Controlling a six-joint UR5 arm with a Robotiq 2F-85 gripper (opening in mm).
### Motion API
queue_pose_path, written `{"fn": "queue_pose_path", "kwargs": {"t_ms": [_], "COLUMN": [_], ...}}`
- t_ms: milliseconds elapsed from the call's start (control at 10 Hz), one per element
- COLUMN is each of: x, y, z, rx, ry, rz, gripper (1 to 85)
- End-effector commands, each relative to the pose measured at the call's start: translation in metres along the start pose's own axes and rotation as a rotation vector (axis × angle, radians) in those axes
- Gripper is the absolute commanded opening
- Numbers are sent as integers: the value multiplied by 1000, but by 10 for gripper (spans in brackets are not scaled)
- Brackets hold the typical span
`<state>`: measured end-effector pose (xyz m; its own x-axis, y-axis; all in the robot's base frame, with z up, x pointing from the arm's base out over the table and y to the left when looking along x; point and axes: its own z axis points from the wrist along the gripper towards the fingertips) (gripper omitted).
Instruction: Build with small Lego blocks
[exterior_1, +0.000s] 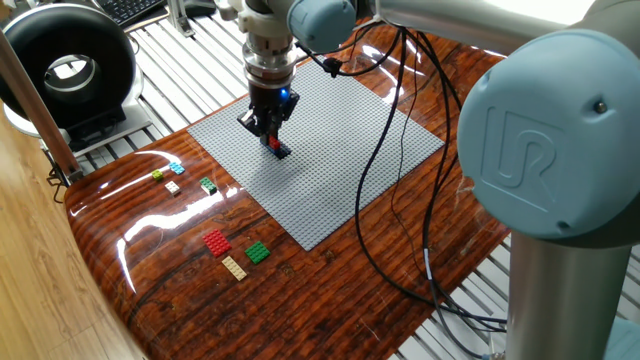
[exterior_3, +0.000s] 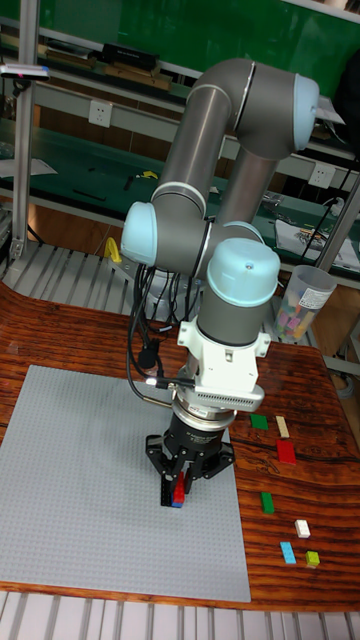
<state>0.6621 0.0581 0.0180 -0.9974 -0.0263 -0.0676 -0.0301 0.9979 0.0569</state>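
Glossy dark wood-grain worktop (exterior_1: 330, 285), slatted metal frame around it. Grey studded baseplate (exterior_1: 340, 160) covers its centre. Tool (exterior_1: 272, 140) low over the baseplate's 9 o'clock part, fingers closed on a red brick (exterior_1: 272, 141) sitting atop a blue brick (exterior_1: 280, 151). Loose small Lego blocks (exterior_1: 217, 242) lie on bare wood at 7 to 8 o'clock of the baseplate. Black ring lamp (exterior_1: 65, 70) at the far 10 o'clock corner; green-topped benches (exterior_3: 90, 165) behind.
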Motion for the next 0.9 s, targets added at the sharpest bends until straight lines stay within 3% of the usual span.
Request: {"fn": "queue_pose_path", "kwargs": {"t_ms": [0,800], "x": [-1,-4], "y": [0,-3], "z": [-1,0], "rx": [-9,12], "ry": [-3,-9], "rz": [6,-21], "gripper": [10,10]}}
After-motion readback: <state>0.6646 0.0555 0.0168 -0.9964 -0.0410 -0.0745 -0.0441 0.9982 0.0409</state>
